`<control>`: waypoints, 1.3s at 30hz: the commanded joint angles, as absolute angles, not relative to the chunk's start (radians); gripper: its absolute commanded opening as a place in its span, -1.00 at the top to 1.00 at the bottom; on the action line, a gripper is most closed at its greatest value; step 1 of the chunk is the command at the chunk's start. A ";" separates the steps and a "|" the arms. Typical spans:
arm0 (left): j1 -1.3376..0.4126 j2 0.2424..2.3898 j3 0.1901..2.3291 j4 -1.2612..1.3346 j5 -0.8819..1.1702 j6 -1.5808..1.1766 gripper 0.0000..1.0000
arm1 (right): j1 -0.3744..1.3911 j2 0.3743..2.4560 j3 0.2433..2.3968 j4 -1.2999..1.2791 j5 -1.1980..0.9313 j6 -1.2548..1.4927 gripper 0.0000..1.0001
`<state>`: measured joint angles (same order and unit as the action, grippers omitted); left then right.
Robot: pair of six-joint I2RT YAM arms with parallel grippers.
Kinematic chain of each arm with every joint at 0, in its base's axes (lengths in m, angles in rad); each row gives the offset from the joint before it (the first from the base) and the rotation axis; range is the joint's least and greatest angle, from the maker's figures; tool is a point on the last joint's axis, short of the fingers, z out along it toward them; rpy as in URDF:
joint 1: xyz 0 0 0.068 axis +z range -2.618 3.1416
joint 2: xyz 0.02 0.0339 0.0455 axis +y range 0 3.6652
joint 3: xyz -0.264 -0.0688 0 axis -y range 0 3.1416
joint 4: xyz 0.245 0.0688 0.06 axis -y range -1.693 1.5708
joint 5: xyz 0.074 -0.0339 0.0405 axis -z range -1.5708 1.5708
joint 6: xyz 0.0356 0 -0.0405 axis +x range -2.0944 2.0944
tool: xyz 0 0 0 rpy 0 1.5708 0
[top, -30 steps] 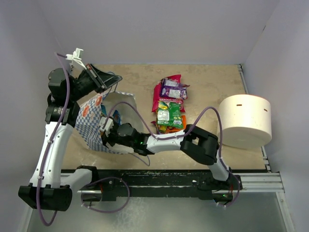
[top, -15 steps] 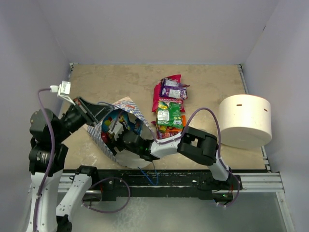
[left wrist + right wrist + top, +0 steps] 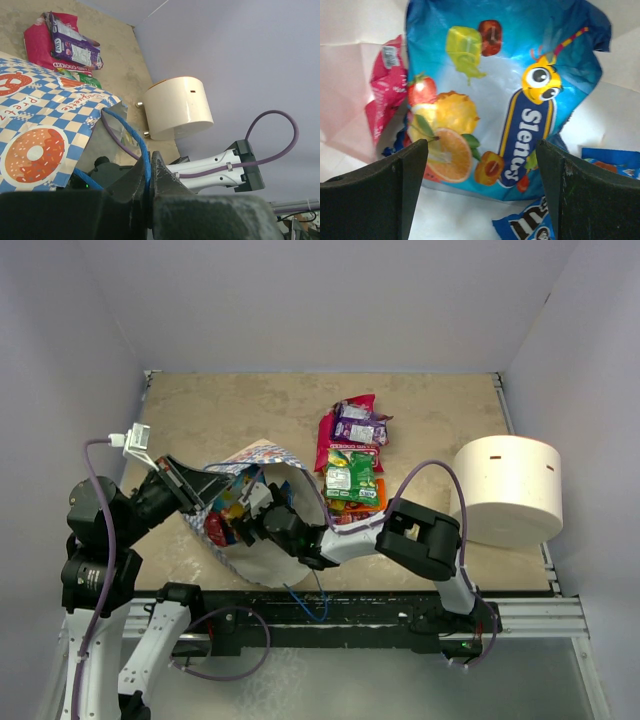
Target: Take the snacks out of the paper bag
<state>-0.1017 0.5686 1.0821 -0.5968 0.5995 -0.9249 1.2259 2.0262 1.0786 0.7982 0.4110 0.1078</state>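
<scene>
Left gripper [image 3: 149, 172] clamps the blue cord handle [image 3: 131, 134], holding the paper bag [image 3: 45, 120] open. Right gripper [image 3: 481, 150], jaws spread inside the bag, faces a blue packet [image 3: 505, 75]: pre-grasp step. Next: close on the packet, withdraw toward the snack pile [image 3: 350, 455].

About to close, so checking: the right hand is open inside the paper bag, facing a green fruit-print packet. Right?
Not quite: the packet is blue, not green, per the right wrist view. The right hand is indeed open inside the paper bag.
</scene>
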 commanded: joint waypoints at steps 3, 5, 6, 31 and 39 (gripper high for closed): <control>-0.107 0.546 1.094 -0.571 0.614 -0.960 1.00 | 1.177 2.032 1.180 0.793 0.508 0.116 -0.82; -0.107 0.550 1.101 -0.571 0.616 -0.962 1.00 | 1.163 2.044 1.203 0.787 0.523 0.117 -0.87; -0.107 0.552 1.105 -0.571 0.617 -0.962 1.00 | 1.152 2.051 1.215 0.778 0.531 0.120 -0.88; -0.107 0.535 1.131 -0.638 0.540 -0.930 1.00 | 1.102 2.163 1.317 0.767 0.358 0.176 0.31; -0.107 0.574 1.150 -0.634 0.535 -0.896 1.00 | 1.102 2.103 1.306 0.773 0.273 0.135 1.00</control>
<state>-0.1013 0.5766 1.1027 -0.6861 0.5243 -0.9215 1.1175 2.1845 1.3167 0.7376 0.3359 0.1375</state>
